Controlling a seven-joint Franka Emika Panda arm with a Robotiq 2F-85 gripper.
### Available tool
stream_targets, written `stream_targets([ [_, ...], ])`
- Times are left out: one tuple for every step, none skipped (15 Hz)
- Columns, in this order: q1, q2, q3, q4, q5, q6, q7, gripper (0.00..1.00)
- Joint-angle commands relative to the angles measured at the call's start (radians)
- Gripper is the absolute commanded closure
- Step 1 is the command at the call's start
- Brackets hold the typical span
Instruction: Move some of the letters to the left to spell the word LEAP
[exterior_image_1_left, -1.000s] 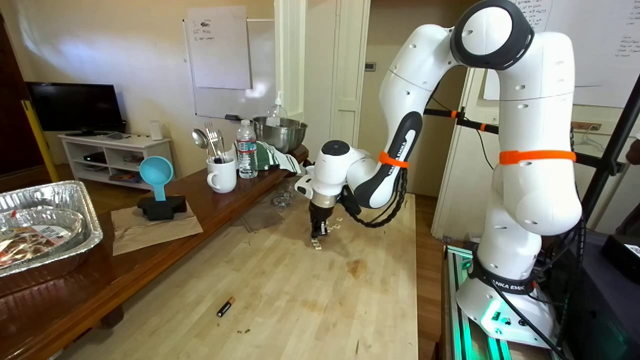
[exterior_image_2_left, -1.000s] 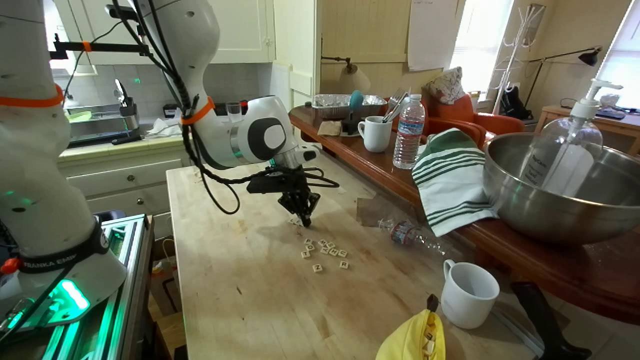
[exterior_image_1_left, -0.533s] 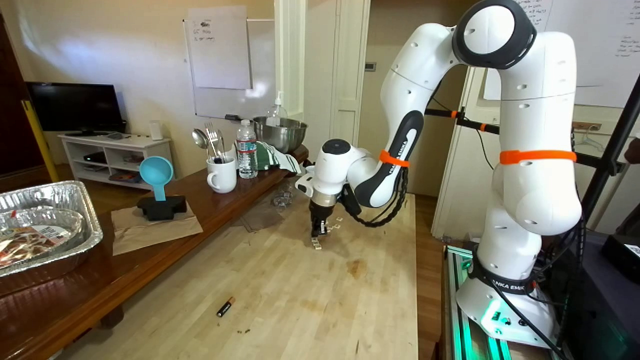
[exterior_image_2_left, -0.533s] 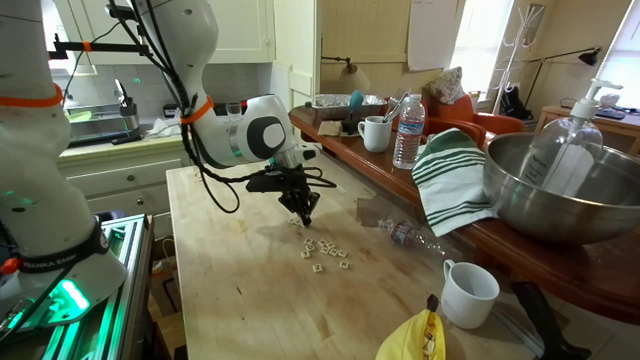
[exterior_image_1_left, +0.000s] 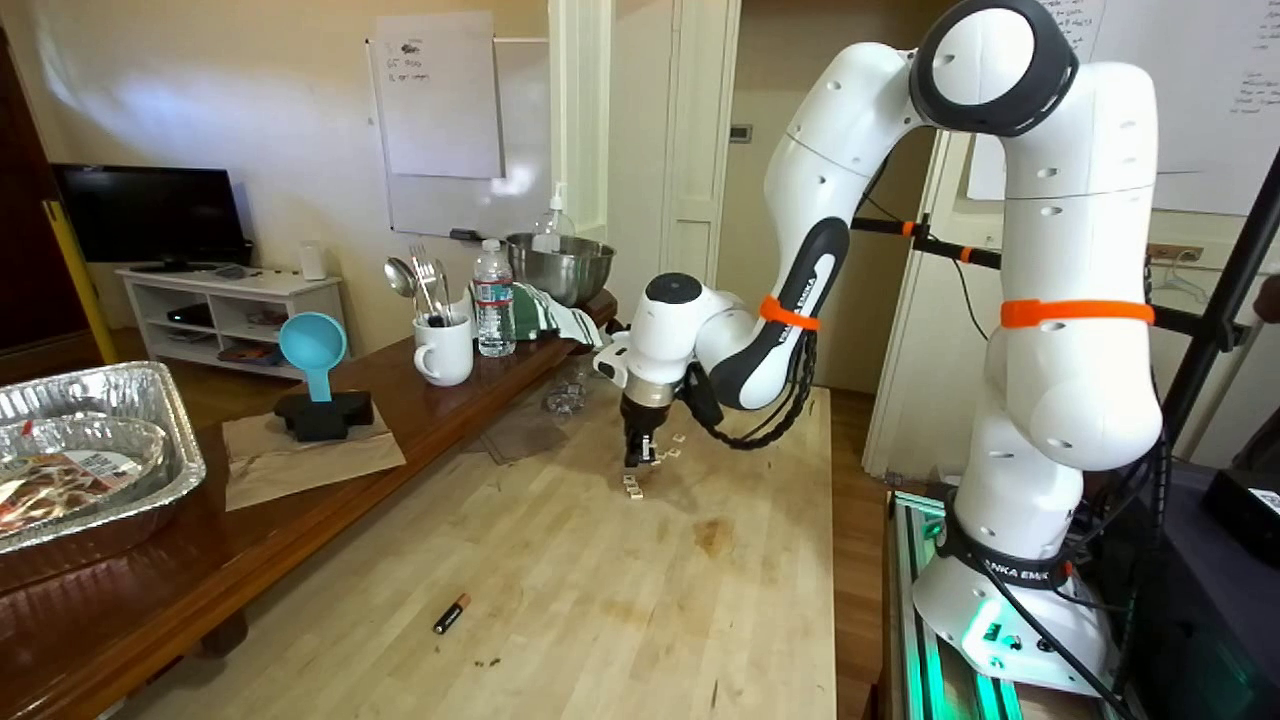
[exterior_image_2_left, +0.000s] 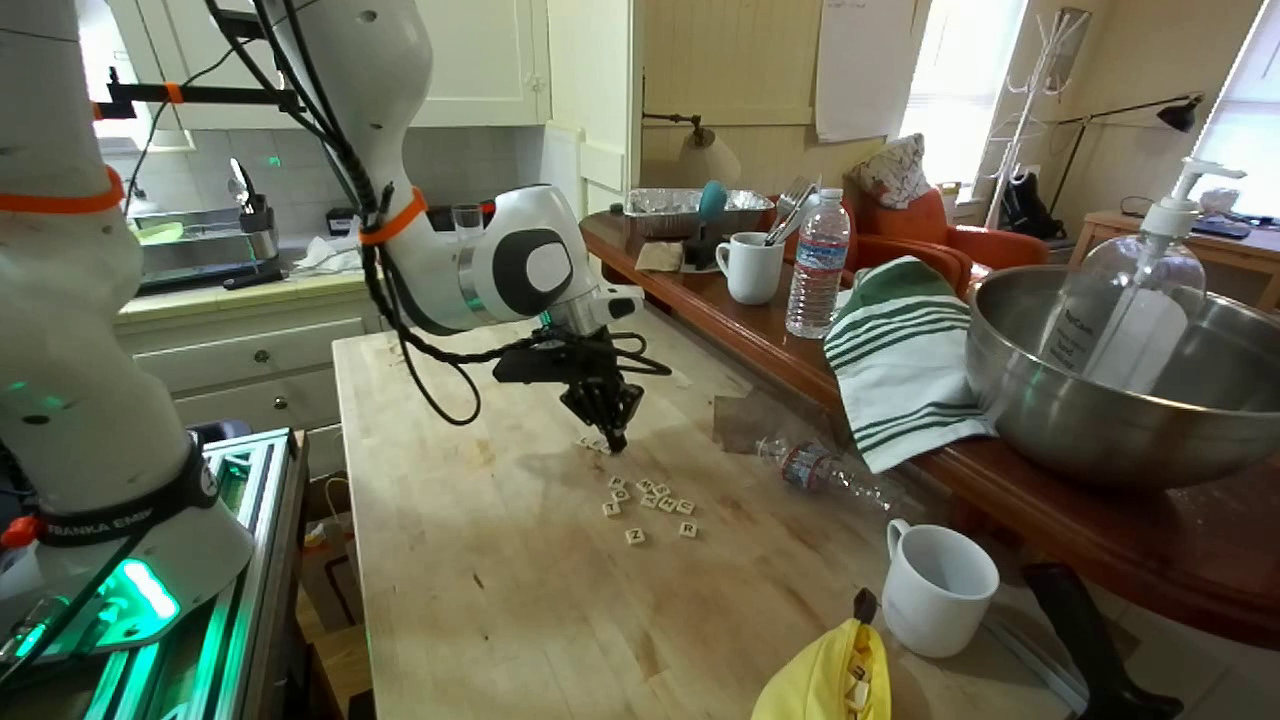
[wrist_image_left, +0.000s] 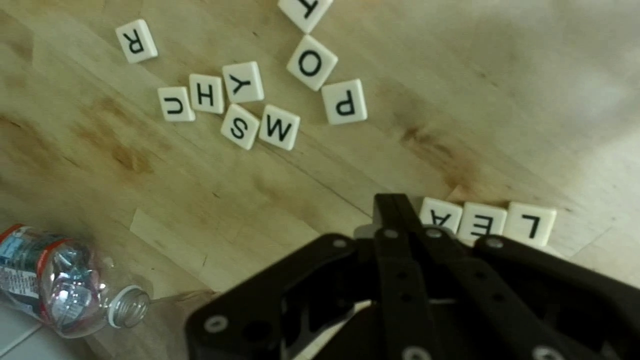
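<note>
Well, the black gripper (wrist_image_left: 393, 200) is pinched together, empty; in the wrist view, the white square P tile (wrist_image_left: 345, 102) sits up-left of it.

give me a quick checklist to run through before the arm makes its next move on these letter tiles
1. L tile, E tile and A tile lined up in that order: ok.
2. P tile in view: ok, it lies apart from that row.
3. P tile free of the O tile: cannot tell, they sit very close.
4. Gripper open, if it is to pinch a tile: not ok, shut.
5. Spot just past the A tile free: cannot tell, the gripper hides it.
6. Plastic bottle out of the way: probably ok, it lies off to the side.
</note>
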Motion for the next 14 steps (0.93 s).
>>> stream_targets([
  [-0.012,-0.019,-0.012,-0.01,0.013,-0.039,0.002,1.0],
  [-0.015,-0.021,-0.016,-0.01,0.012,-0.043,0.004,1.0],
  [-0.02,-0.022,-0.019,-0.01,0.012,-0.044,0.001,1.0],
  [-0.023,-0.02,-0.025,-0.004,0.004,-0.045,0.008,1.0],
  [-0.028,-0.012,-0.028,0.001,0.005,-0.044,0.006,1.0],
  [-0.032,-0.007,-0.03,0.004,0.006,-0.044,0.004,1.0],
  [-0.036,-0.002,-0.033,0.006,0.005,-0.04,0.004,1.0],
  [-0.039,0.004,-0.037,0.009,0.005,-0.039,0.005,1.0],
  [-0.04,0.007,-0.041,0.011,0.001,-0.039,0.008,1.0],
  [-0.042,0.01,-0.043,0.012,0.001,-0.041,0.007,1.0],
  [-0.045,0.012,-0.042,0.012,0.006,-0.042,0.001,1.0],
  [-0.046,0.016,-0.044,0.013,0.003,-0.044,0.005,1.0],
  [-0.048,0.02,-0.044,0.013,0.004,-0.044,0.003,1.0],
  [-0.05,0.022,-0.043,0.011,0.007,-0.045,-0.002,1.0],
])
